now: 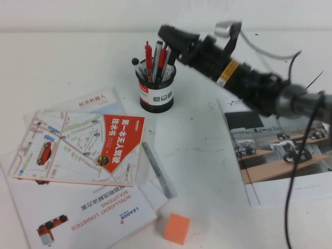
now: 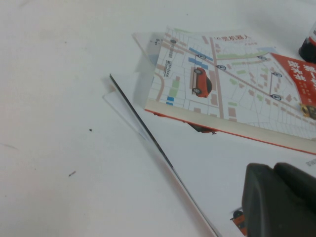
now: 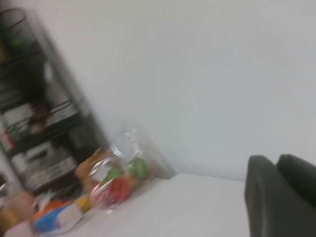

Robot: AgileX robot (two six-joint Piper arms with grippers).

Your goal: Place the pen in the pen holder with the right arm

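Note:
The black mesh pen holder [image 1: 156, 93] with a white label band stands at the back middle of the table. Several pens stand upright in it. One is a slim red pen [image 1: 163, 60]; another red one [image 1: 148, 56] stands to its left. My right gripper [image 1: 173, 40] hangs tilted just above and right of the holder's rim, close to the pen tops. In the right wrist view its fingers [image 3: 269, 197] are together with nothing between them, pointing away at the room. My left gripper [image 2: 279, 197] is shut and empty, low over a white brochure.
A grey-silver pen [image 1: 157, 169] lies on the table in front of the holder. A map book [image 1: 83, 148] lies on white brochures [image 1: 88, 215] at the left. An orange cube [image 1: 176, 228] sits at the front. A closed brochure [image 1: 280, 150] lies at the right under my right arm.

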